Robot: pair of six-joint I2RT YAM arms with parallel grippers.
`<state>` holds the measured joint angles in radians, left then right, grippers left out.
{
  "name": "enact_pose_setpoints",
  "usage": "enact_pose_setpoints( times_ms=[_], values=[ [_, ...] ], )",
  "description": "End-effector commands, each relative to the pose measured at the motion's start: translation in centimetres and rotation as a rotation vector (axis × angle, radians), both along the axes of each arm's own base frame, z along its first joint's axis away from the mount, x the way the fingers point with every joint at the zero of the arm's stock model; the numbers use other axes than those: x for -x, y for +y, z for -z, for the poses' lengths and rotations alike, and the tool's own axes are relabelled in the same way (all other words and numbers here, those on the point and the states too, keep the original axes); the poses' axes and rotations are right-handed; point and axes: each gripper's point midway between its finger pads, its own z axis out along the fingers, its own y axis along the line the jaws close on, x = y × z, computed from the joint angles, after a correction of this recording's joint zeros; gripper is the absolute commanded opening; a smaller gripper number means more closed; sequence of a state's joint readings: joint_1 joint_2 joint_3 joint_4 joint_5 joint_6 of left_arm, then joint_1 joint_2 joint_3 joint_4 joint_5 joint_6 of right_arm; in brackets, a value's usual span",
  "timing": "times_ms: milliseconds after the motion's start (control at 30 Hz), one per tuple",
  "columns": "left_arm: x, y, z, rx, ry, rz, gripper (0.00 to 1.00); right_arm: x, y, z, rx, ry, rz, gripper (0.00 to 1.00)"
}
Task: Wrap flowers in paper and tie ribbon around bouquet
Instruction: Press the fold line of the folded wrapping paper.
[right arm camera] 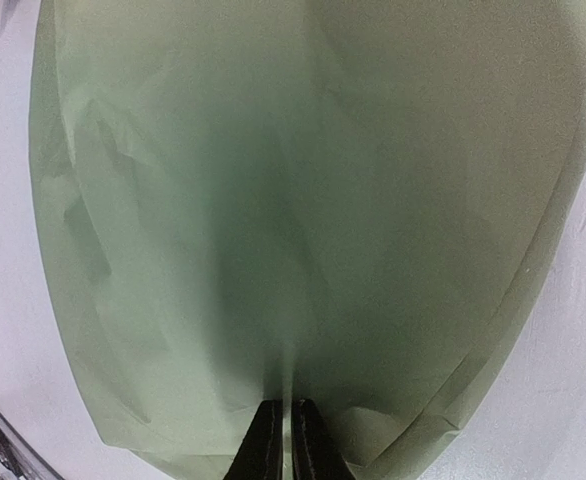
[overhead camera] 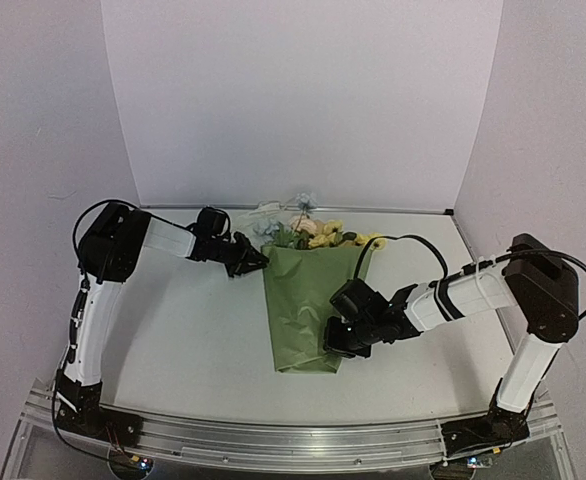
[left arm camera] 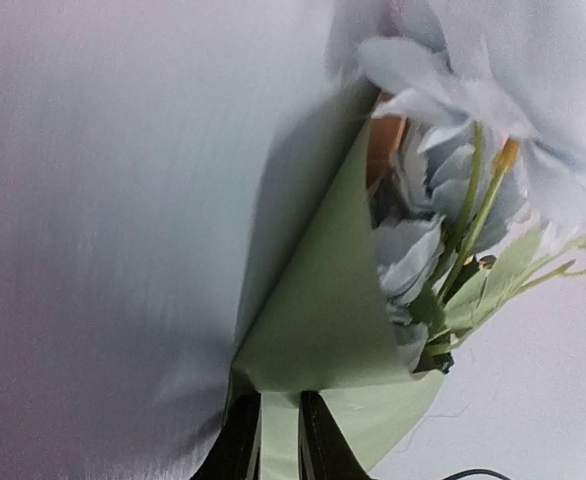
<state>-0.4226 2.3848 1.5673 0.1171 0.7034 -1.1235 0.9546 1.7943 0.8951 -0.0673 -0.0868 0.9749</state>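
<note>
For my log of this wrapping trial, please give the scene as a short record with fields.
paper: green, folded into a cone around the flowers, lying on the table
flowers: blue, yellow and pink blooms at the wide far end
left claw: shut on the paper edge beside the blooms
right claw: shut on the paper near the narrow end
stage: wrapped, not yet tied
</note>
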Motion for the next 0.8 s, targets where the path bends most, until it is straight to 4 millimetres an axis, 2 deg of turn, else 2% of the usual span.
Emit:
enact_pose_setpoints(
  times_ms=[0,167,267,367,433,500,567,633,667,700,767],
  values=[
    [-3.5,1.3,1.0,-0.033,-0.022,-0.052,0.15,3.5,-4.1,4.5,0.183,0.141,-0.007,0.07],
    [-6.3,1.7,0.1,-0.011,-0.06,-0.073,0.17,3.5,-4.2,4.4,0.184,0.14,-0.004,0.07],
    [-7.6,1.4,-2.0,0.016,-0.113,-0.056,0.17,3.5,-4.2,4.3,0.178,0.138,-0.003,0.07],
    [-7.4,1.0,-4.3,0.03,-0.161,-0.022,0.18,3.3,-4.1,3.9,0.17,0.129,0.005,0.07],
    [-6.2,0.9,-7.0,0.045,-0.21,0.003,0.2,3.0,-3.8,3.2,0.153,0.117,0.015,0.08],
    [-4.3,0.9,-8.6,0.041,-0.243,0.031,0.22,2.7,-3.2,2.3,0.124,0.107,0.024,0.08],
    [-1.9,0.7,-10.4,0.034,-0.278,0.064,0.23,2.2,-2.5,1.0,0.09,0.087,0.033,0.08],
    [0.9,0.3,-11.4,0.027,-0.293,0.099,0.23,1.6,-1.9,-0.2,0.057,0.068,0.044,0.09],
    [2.4,-0.2,-12.7,0.032,-0.319,0.12,0.23,1.3,-1.7,-1.0,0.039,0.055,0.051,0.09],
    [4.2,-0.5,-12.4,0.023,-0.307,0.137,0.23,1.0,-1.5,-1.5,0.023,0.049,0.064,0.09],
    [7.2,-1.6,-12.9,0.027,-0.309,0.18,0.22,0.2,-1.3,-2.5,-0.017,0.031,0.093,0.09]
  ],
)
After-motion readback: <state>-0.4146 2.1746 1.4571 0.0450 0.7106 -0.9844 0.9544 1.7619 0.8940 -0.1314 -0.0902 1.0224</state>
